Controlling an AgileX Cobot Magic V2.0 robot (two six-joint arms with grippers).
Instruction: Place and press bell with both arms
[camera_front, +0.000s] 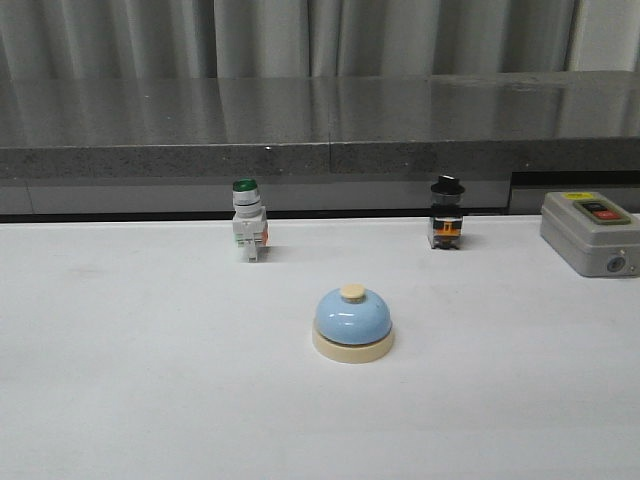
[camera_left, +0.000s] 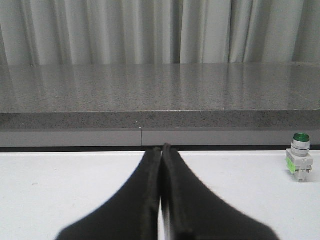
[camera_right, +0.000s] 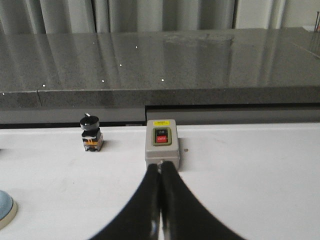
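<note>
A: Where's the bell (camera_front: 353, 322) sitting?

B: Upright on the white worktop (camera_front: 130, 370), about midway between its left and right edges and nearer the front edge than the back. Nothing touches it. The right wrist view just catches its rim (camera_right: 6, 210).

A: And the arms?

B: Neither shows in the front view. Each wrist camera shows its own fingers pressed together with nothing between them: the left gripper (camera_left: 162, 150) and the right gripper (camera_right: 161, 165) are both fully closed and empty.

A: So what's the step in hand?

B: I'd judge it as the last part: pressing the placed bell. One gripper needs to spread its fingers wide first, then come in low to clasp the cream base, since the glossy dome would likely slip.

A: Anything to avoid?

B: The green-capped switch (camera_front: 247, 232) and the black-knobbed switch (camera_front: 446, 213) stand along the back edge, and the grey button box (camera_front: 590, 232) is toward the back right corner. All are well apart from the bell, so a straight approach from the front edge should be safe. Press the knob squarely from above, with the fingers kept together
</note>
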